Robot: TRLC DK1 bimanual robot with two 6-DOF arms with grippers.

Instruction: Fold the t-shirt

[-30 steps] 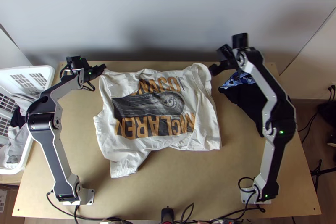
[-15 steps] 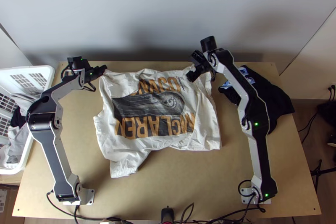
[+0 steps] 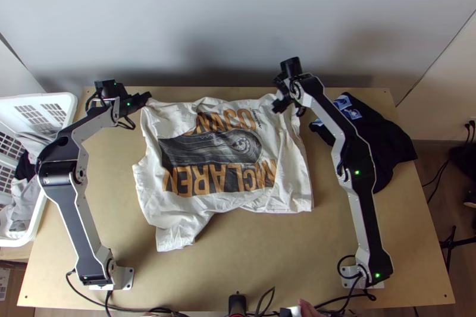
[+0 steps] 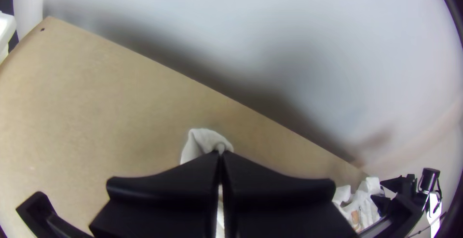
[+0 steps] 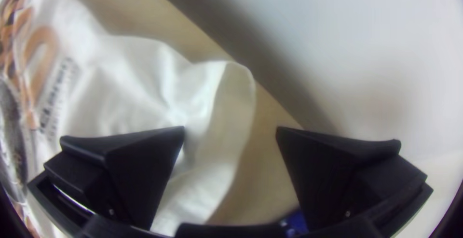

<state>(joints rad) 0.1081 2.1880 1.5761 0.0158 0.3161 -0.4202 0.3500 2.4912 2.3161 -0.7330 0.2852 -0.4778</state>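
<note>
The white t-shirt (image 3: 226,198) lies spread and wrinkled across the middle of the table, its dark and orange print facing up. At its far left corner stands my left gripper (image 3: 147,98); in the left wrist view that gripper (image 4: 220,155) is shut on a corner of white cloth (image 4: 205,140). Over the shirt's far right part is my right gripper (image 3: 279,103). In the right wrist view my right gripper (image 5: 230,134) is open, its fingers wide apart, with the shirt's edge (image 5: 226,117) lying between and below them.
A dark cloth with blue and white patches (image 3: 375,138) lies bunched on the table's right side. A white basket (image 3: 68,106) holding clothes stands at the left edge. A pale wall (image 3: 226,25) rises behind the table. A hand (image 3: 307,308) shows at the near edge.
My right gripper has moved left from beside the shirt to above its far right part, then slightly back right. The left arm and the shirt look unmoved. A hand has appeared at the near edge.
</note>
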